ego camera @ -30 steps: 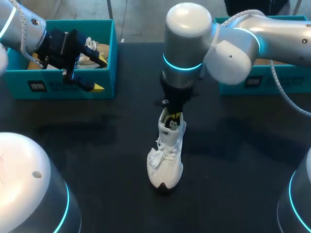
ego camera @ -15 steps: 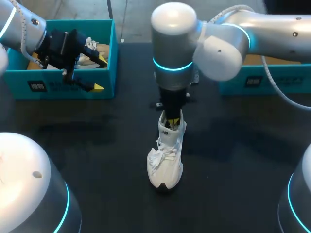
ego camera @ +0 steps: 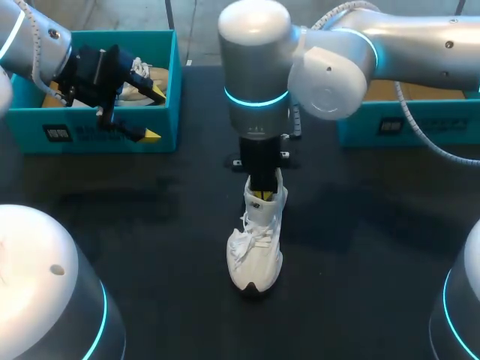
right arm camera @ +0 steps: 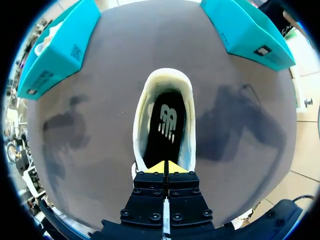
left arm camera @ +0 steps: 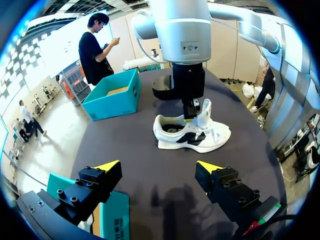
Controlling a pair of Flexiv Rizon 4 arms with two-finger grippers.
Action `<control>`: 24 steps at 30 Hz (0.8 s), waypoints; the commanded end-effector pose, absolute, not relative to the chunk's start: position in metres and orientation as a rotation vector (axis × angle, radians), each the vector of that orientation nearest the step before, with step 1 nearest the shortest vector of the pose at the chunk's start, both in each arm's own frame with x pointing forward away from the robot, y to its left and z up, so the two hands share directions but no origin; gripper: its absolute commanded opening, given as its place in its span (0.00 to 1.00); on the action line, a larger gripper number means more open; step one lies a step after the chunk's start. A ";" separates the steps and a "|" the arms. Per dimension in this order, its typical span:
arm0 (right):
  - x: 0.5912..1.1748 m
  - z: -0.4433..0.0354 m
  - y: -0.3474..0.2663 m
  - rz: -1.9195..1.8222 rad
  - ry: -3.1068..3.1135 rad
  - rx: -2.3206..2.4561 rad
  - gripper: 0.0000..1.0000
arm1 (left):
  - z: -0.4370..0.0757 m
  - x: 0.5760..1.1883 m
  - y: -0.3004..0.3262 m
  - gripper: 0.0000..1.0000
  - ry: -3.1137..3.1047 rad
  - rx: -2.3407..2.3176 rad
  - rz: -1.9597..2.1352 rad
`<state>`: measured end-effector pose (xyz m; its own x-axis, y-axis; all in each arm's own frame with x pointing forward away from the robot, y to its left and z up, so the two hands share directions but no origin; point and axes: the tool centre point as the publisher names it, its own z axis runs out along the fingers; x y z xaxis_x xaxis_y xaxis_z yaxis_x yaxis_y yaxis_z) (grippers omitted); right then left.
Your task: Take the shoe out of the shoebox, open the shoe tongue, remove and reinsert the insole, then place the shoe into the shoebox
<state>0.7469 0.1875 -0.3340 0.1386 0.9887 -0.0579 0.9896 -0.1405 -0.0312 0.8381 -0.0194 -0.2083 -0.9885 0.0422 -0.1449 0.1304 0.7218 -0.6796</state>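
A white shoe (ego camera: 255,247) stands upright on its sole mid-table, toe toward the near edge; it also shows ahead of my left gripper (left arm camera: 192,135). My right gripper (ego camera: 262,193) comes straight down into its opening, fingers shut together, tips just behind the raised tongue (left arm camera: 204,112). In the right wrist view the joined yellow tips (right arm camera: 165,167) sit at the tongue end of the collar (right arm camera: 165,75), over the black insole (right arm camera: 165,125) lying inside. I cannot tell whether anything is pinched. My left gripper (ego camera: 154,114) hangs open and empty over the left shoebox (ego camera: 90,135).
The teal left shoebox holds a beige shoe (ego camera: 139,82). A second teal box (ego camera: 405,124) stands at the back right, partly behind my right arm, with brown paper inside (left arm camera: 117,91). Dark tabletop surrounds the shoe.
My right arm's wrist and elbow have swung leftward above the shoe while the tips stay in its opening. The shoe and my left arm have not moved.
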 end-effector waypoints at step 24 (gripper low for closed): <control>0.750 -0.344 0.184 -0.159 1.913 2.397 1.00 | -0.208 0.838 -0.019 1.00 2.805 0.142 -1.116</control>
